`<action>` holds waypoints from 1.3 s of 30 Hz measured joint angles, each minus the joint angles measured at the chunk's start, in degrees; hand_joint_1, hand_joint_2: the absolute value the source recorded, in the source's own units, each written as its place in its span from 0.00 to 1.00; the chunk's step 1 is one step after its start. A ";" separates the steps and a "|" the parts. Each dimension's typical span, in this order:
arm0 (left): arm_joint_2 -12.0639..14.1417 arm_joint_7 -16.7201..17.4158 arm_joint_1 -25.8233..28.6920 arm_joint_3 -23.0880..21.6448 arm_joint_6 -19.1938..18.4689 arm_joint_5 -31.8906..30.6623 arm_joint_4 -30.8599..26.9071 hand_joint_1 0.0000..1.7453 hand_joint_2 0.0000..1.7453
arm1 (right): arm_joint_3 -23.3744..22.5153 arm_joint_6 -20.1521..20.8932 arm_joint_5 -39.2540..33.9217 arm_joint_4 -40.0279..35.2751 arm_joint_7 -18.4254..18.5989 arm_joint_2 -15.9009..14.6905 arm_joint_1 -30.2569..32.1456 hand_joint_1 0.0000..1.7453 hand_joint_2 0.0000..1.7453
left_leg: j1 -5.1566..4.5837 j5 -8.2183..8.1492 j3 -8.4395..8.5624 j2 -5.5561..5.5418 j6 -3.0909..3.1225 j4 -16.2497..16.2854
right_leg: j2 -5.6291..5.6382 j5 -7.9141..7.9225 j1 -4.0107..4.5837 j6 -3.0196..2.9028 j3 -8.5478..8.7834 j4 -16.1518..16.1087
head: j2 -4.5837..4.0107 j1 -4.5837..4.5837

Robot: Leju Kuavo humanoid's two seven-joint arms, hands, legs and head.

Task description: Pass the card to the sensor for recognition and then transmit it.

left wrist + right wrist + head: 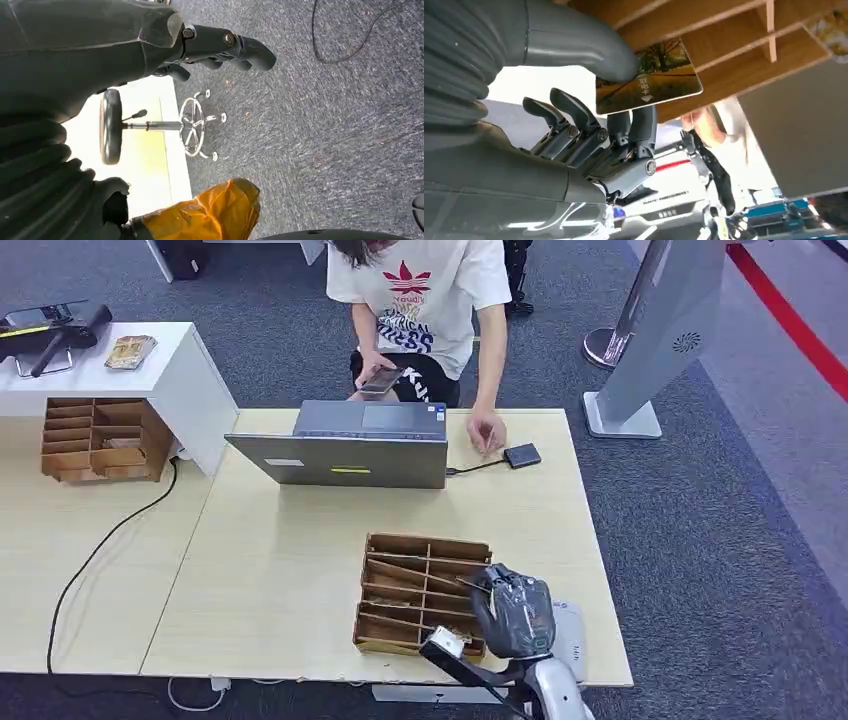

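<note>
The right robot hand (624,100) pinches the card (649,77) between thumb and fingers just over the wooden divider tray (420,585) on the bench (280,570). The thin grip could let it slip or snag a divider. The left robot hand (220,50) hangs open

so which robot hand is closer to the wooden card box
Right. The right robot hand sits at the wooden card box, pinching a card. The left robot hand hangs over carpet.

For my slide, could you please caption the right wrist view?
Right hand pinches the card beside the wooden organizer.
</note>
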 joint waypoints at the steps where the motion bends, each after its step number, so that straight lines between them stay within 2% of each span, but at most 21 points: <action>1: 0.00 0.00 0.00 0.00 0.00 0.11 0.00 0.00 1.00 | -0.13 0.02 -0.46 -0.39 -0.35 0.00 0.08 1.00 1.00 | 0.00 0.00 0.00 0.00 0.00 0.00 | 0.00 0.00 0.00 0.00 0.00 0.00 | 0.00 0.00; 11: 0.00 -0.02 0.00 -0.02 0.04 0.33 0.00 0.00 1.00 | -0.35 0.00 -2.23 -1.99 -1.49 0.02 0.54 1.00 1.00 | 0.00 0.00 -0.01 0.00 0.00 0.00 | 0.00 0.00 0.00 0.00 -0.01 0.00 | 0.00 0.00; 14: 0.00 -0.48 0.03 -0.02 0.15 1.27 0.00 0.00 1.00 | -0.55 0.33 -12.74 -5.10 -7.50 0.35 1.39 1.00 1.00 | 0.00 0.00 -0.02 -0.01 0.00 0.00 | -0.01 0.00 0.00 0.00 -0.02 0.00 | 0.00 0.00; 18: 0.00 -0.90 0.08 -0.02 0.42 2.18 0.00 0.00 1.00 | -0.85 1.11 -27.00 -14.26 -14.72 1.29 2.94 1.00 1.00 | 0.00 0.00 -0.02 -0.01 0.00 0.00 | 0.00 -0.01 0.00 0.00 -0.03 0.00 | 0.00 0.00; 22: -0.04 -0.92 0.11 -0.11 0.57 2.62 0.00 0.00 1.00 | -1.92 1.49 -38.24 -22.50 -18.65 2.43 4.32 1.00 1.00 | 0.00 -0.01 -0.03 -0.01 0.00 0.00 | 0.00 -0.01 0.00 0.01 -0.04 0.00 | 0.00 0.00; 25: -0.11 -0.87 0.10 -0.22 0.59 2.78 0.00 0.00 1.00 | -3.46 2.62 -51.57 -28.46 -22.17 3.63 5.49 1.00 1.00 | -0.01 -0.01 -0.04 -0.01 0.00 0.00 | 0.00 -0.01 -0.01 0.01 -0.04 0.00 | 0.00 0.00; 28: -0.13 -0.85 0.10 -0.26 0.66 3.04 0.00 0.00 1.00 | -5.33 5.40 -63.15 -32.18 -23.17 4.81 6.07 1.00 1.00 | -0.01 -0.01 -0.03 0.00 0.00 0.00 | 0.01 -0.01 -0.01 0.01 -0.03 0.00 | 0.00 0.00; 31: -0.13 -0.85 0.10 -0.42 0.77 3.28 0.00 0.00 1.00 | -6.82 8.66 -69.84 -34.25 -23.10 5.66 6.67 1.00 1.00 | -0.01 0.00 -0.03 0.00 0.00 0.00 | -0.01 -0.01 -0.01 0.01 -0.03 0.00 | 0.00 0.00; 34: -0.13 -0.85 0.07 -0.57 1.09 3.85 0.00 0.00 1.00 | -7.93 13.63 -78.42 -35.10 -21.18 6.21 6.63 1.00 1.00 | 0.00 0.00 -0.02 0.01 0.00 0.00 | 0.01 -0.01 0.00 0.00 -0.03 0.00 | 0.00 0.00; 36: -0.13 -0.85 0.08 -0.57 1.18 4.24 0.00 0.00 1.00 | -8.35 15.54 -80.94 -35.10 -20.76 6.25 6.60 1.00 1.00 | 0.00 0.00 -0.03 -0.01 0.00 0.00 | -0.01 -0.01 0.00 0.00 -0.03 0.00 | 0.00 0.00; 39: -0.13 -0.90 0.07 -0.57 1.40 4.85 0.00 0.00 1.00 | -8.98 15.82 -81.70 -34.93 -20.83 6.38 6.43 1.00 1.00 | 0.00 0.00 -0.03 0.00 0.00 0.00 | 0.00 -0.01 0.00 0.00 -0.03 0.00 | 0.00 0.00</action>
